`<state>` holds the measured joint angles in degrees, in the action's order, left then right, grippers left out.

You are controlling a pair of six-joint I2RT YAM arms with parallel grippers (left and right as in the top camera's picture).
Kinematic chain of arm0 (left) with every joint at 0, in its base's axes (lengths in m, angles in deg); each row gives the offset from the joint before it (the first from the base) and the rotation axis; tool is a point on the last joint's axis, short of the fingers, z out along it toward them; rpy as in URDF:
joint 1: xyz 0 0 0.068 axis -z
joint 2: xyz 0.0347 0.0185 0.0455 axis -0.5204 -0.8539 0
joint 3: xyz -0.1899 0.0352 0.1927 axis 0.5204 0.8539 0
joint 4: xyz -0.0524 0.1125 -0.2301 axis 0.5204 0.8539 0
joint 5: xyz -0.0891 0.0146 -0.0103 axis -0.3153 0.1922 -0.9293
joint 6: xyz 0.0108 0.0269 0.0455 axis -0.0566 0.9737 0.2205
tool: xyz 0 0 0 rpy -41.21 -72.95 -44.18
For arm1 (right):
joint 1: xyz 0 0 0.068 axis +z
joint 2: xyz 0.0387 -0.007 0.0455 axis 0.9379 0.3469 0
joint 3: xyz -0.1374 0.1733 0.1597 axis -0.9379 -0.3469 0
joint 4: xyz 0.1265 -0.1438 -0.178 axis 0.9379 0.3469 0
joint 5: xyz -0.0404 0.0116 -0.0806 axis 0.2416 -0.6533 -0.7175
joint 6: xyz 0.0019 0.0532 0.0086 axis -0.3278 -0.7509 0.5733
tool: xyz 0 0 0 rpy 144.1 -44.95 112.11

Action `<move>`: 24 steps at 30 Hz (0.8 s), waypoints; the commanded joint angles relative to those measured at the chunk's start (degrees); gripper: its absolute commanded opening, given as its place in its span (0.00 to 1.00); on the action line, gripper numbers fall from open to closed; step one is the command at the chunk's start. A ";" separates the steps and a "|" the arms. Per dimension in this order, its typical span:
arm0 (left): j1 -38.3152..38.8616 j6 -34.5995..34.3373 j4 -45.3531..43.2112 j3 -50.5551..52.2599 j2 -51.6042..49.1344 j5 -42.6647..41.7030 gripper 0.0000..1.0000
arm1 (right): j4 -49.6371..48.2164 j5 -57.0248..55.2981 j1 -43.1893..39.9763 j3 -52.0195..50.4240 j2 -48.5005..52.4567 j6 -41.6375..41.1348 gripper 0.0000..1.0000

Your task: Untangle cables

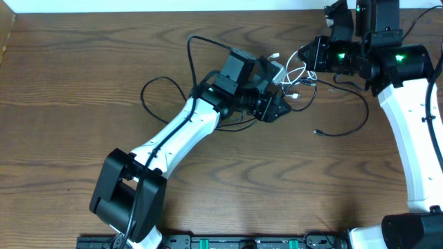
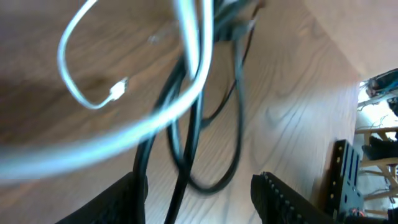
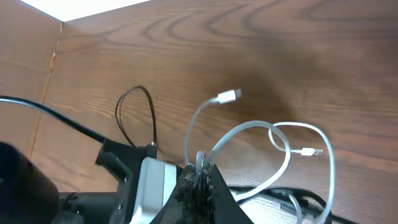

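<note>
White cable (image 2: 196,56) hung blurred against the left lens, black cable (image 2: 191,146) behind.
Right jaws pinched its loops; left jaws stood apart astride both above the worktop (image 2: 298,93); closing on black alone looked wisest.

- left arm (image 1: 181,128): long white shell link; boxy black joint housing (image 1: 128,190) at its seven o'clock end; thin black wire (image 1: 165,140) along the shell
- blocky black wrist unit (image 1: 235,69) at its one o'clock end; small green light (image 1: 210,90) just beside it
- right arm (image 1: 408,131): curved white shell; black joints (image 1: 384,66) at its twelve o'clock end; green lights (image 1: 339,55) glow on them
- left gripper (image 2: 199,186): two black fingers (image 2: 287,202); the five o'clock one ridged along its inner edge
</note>
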<state>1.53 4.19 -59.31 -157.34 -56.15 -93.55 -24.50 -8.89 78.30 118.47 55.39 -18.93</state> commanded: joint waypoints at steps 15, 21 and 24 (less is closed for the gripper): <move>0.74 -0.63 -7.58 -0.13 -4.50 -2.16 0.58 | 0.74 -0.02 0.35 0.31 0.09 0.90 0.01; 0.50 -0.63 -7.63 -0.13 -7.15 0.83 0.11 | 1.09 -0.13 0.15 0.31 0.09 0.92 0.01; -0.37 -1.05 -4.85 -0.15 -6.82 5.27 0.07 | 1.29 -3.23 -1.16 0.31 0.09 0.37 0.01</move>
<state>2.07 3.36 -66.30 -157.34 -62.88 -93.68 -23.32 -9.26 78.28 118.47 55.39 -18.90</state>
